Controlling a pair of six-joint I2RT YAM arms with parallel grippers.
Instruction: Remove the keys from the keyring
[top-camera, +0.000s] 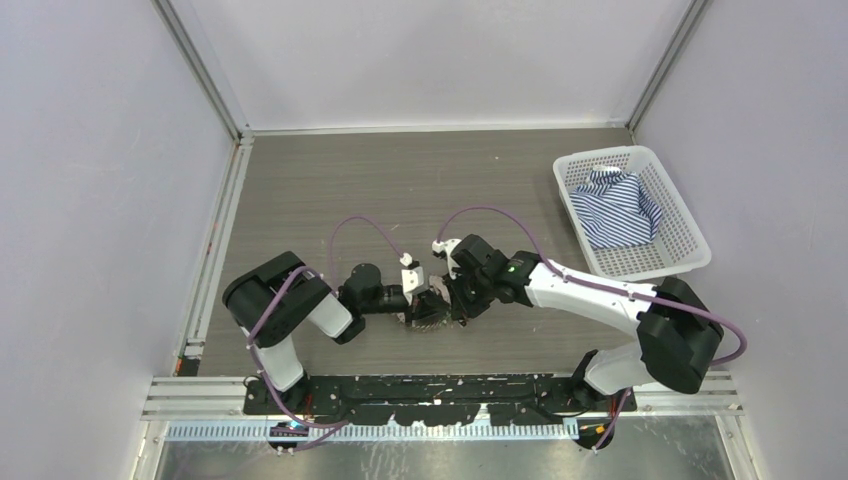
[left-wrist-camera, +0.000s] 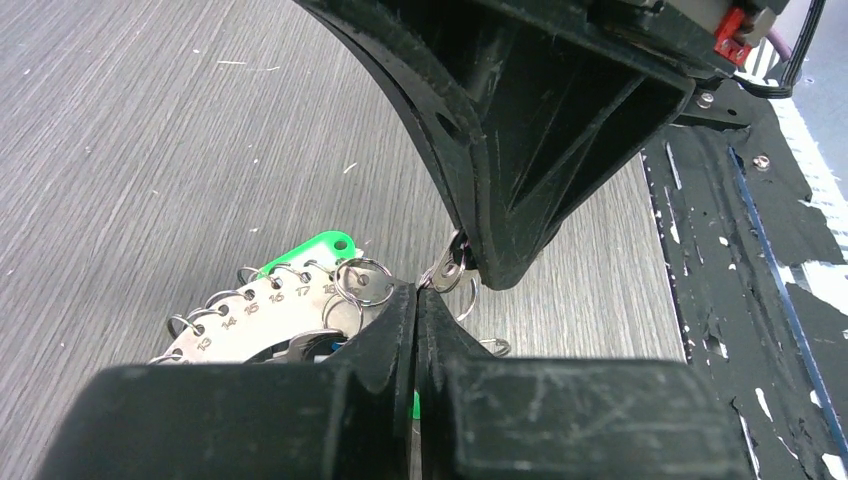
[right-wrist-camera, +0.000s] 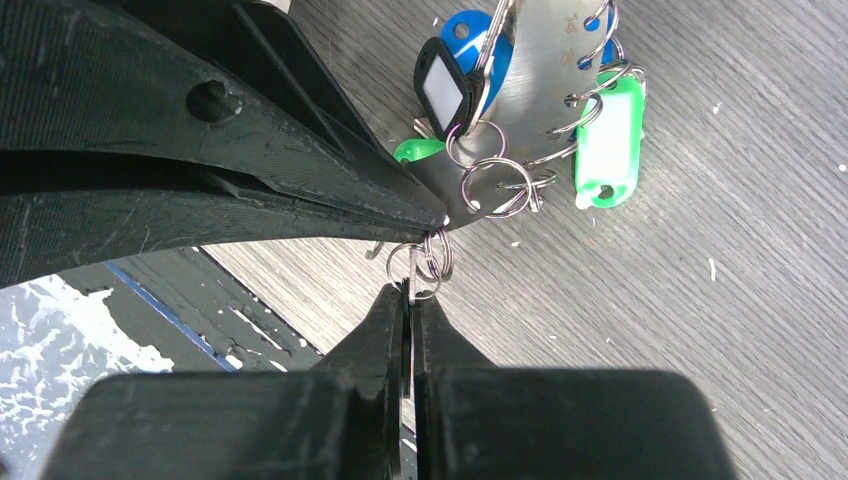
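The keyring is a flat silver plate with numbered holes and small wire rings along its rim. It lies between the two arms. My left gripper is shut, pinching the plate's edge. In the right wrist view its fingertips meet the plate's corner. My right gripper is shut on a thin silver key that hangs from split rings just off that corner. Green, blue and black-framed tags hang from the keyring.
A white basket holding a striped cloth stands at the back right. The black, scuffed base strip runs along the table's near edge on the near side of the grippers. Grey walls close in the table on three sides.
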